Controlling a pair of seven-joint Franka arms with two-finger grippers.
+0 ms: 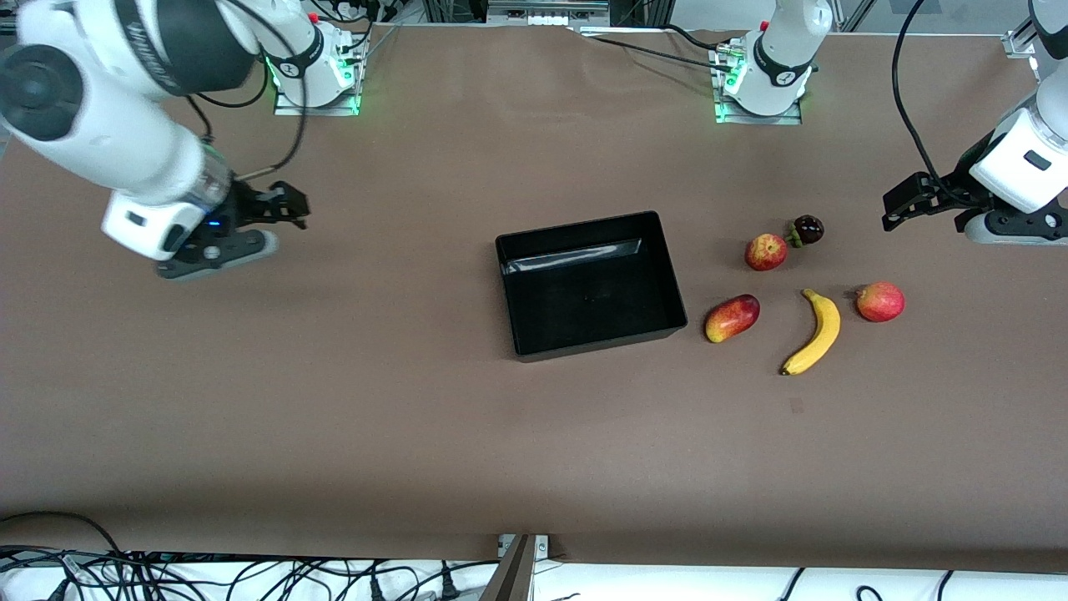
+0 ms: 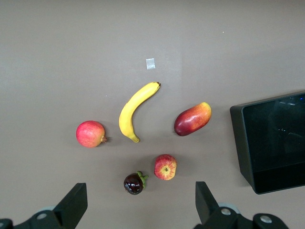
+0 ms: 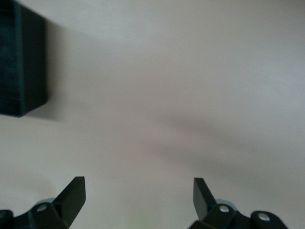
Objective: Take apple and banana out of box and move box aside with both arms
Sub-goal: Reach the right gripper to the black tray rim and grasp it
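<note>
Two grippers hung in the air with jaws spread apart and nothing between them. The right gripper was over bare table toward the right arm's end, well apart from the black tray; its fingertips framed empty brown surface, with one corner of the tray in the right wrist view. The left gripper was over bare table at the left arm's end, near the fruit group, its fingertips wide in the left wrist view.

The tray sat near the middle of the table, upright and empty.

Five fruits lay on the table between the tray and the left arm's end, none touching the tray. The mango-like fruit lay just beside the tray's corner. The banana lay beside it toward the left arm's end, curved, flat on the table. A round red fruit with a small crown lay just beside the banana, toward the left arm's end. The small red apple lay farther from the front camera than the mango-like fruit, with the dark purple fruit touching or almost touching it.
</note>
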